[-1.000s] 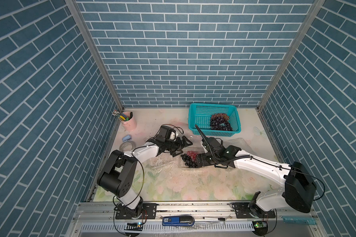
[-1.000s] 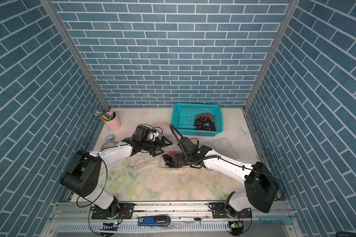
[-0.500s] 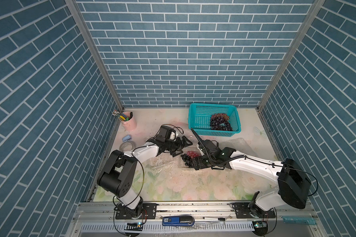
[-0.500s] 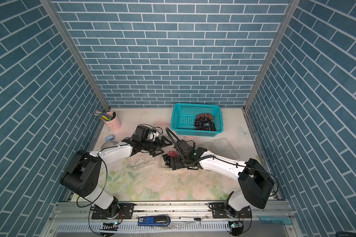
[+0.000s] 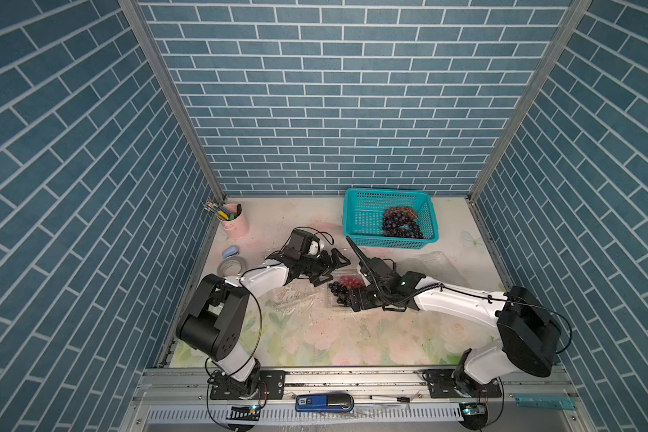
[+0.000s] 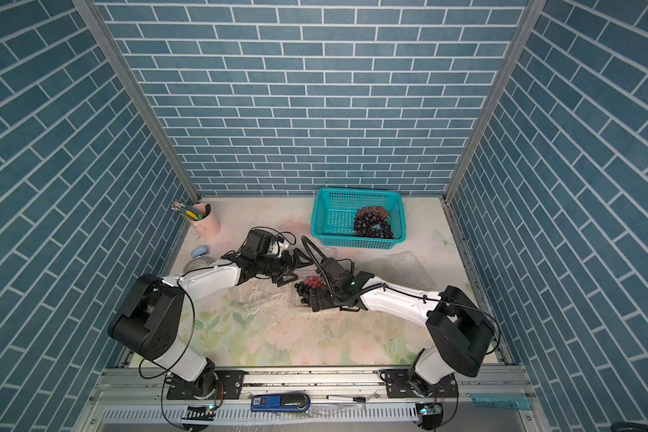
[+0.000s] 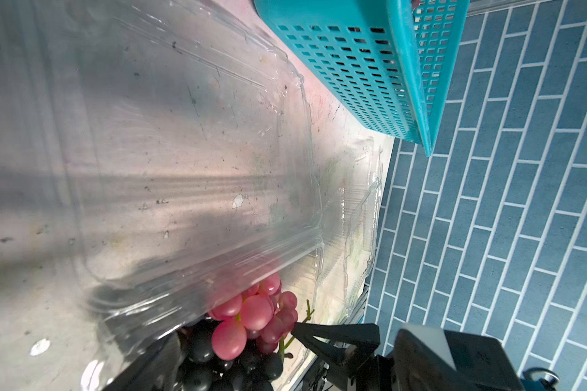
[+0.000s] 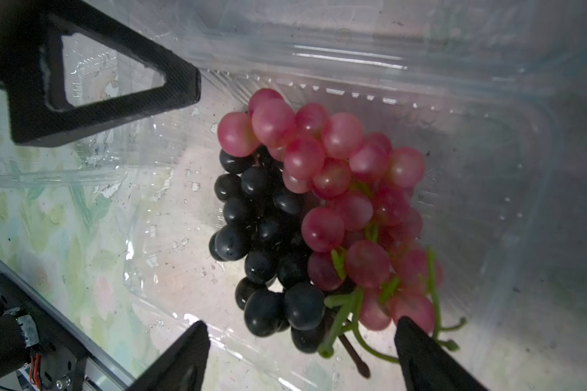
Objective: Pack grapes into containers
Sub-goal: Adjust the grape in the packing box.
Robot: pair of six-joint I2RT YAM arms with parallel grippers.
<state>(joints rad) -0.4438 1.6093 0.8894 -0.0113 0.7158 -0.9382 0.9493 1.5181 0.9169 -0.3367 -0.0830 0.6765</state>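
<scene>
Blue brick walls enclose a floral table [image 5: 315, 336]. Over it, my right pincer [image 8: 302, 352] spreads wide, grasping nothing, around the stem end of red and black grapes [image 8: 319, 210] lying in an open clear container [image 8: 488, 152]. My left pincer [image 5: 335, 263], also released, sits at that container's raised lid. More grapes [image 5: 401, 224] sit in a teal basket [image 5: 363, 217] behind.

- In both top views the clear container [image 5: 337, 295] holding the grapes [image 5: 343, 286] is too faint to trace its rim.
- The right gripper [image 8: 302, 355] is cut off by the right wrist picture's edge; only two fingertips [image 8: 183, 352] show.
- The raised lid [image 7: 183, 169] blurs the grapes behind it.
</scene>
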